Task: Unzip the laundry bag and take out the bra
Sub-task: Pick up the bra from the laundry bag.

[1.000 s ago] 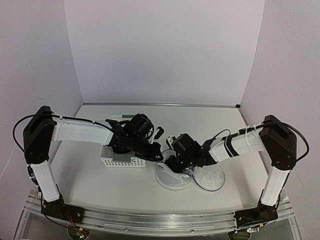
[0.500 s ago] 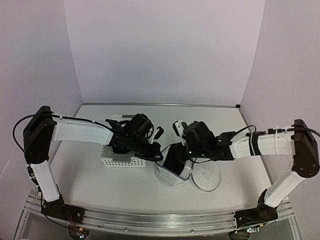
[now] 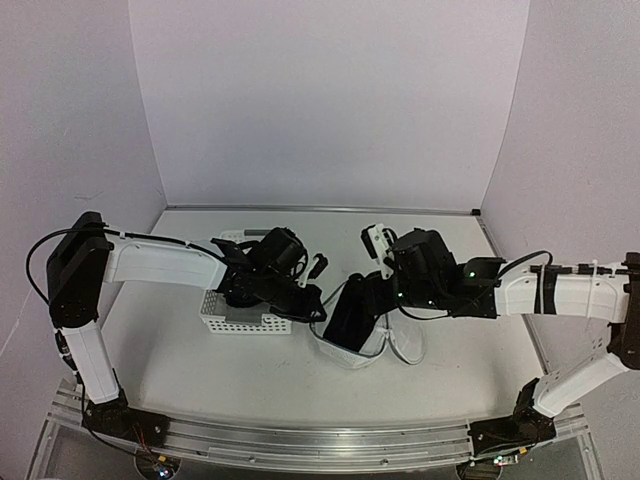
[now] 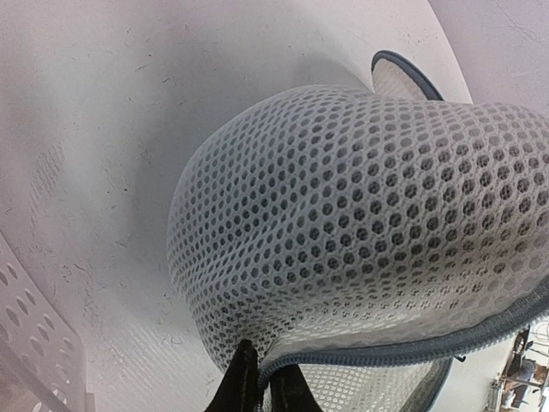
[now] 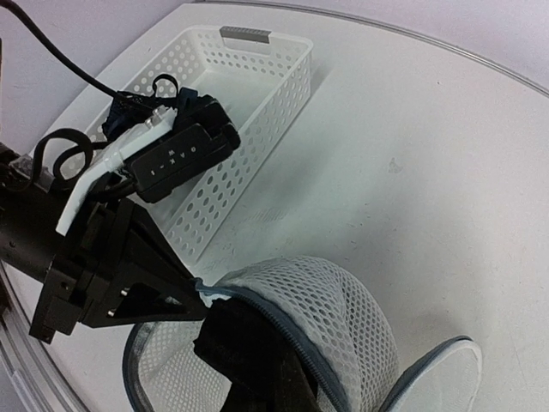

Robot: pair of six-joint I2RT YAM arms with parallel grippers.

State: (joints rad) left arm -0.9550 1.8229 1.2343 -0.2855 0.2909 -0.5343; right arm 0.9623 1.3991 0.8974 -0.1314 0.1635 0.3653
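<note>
The laundry bag (image 3: 352, 352) is a white mesh pouch with a grey zipper rim, lying open on the table. My left gripper (image 3: 312, 301) is shut on the bag's rim at its left side; in the left wrist view the fingertips (image 4: 244, 386) pinch the zipper edge under the mesh (image 4: 360, 197). My right gripper (image 3: 372, 296) is shut on the bra (image 3: 348, 310), a black bundle hanging partly out of the bag's mouth. In the right wrist view the bra (image 5: 244, 339) covers the fingers, beside the mesh wall (image 5: 343, 313). The round mesh lid (image 3: 408, 345) hangs open to the right.
A white perforated plastic basket (image 3: 228, 318) stands just left of the bag, under my left arm; in the right wrist view the basket (image 5: 244, 112) lies beyond my left gripper (image 5: 129, 275). The table's walls rise at the back and sides.
My right gripper has risen and drawn back to the right, pulling the black bra up out of the bag. The bag has tipped and stretched. My left gripper has kept its hold.
</note>
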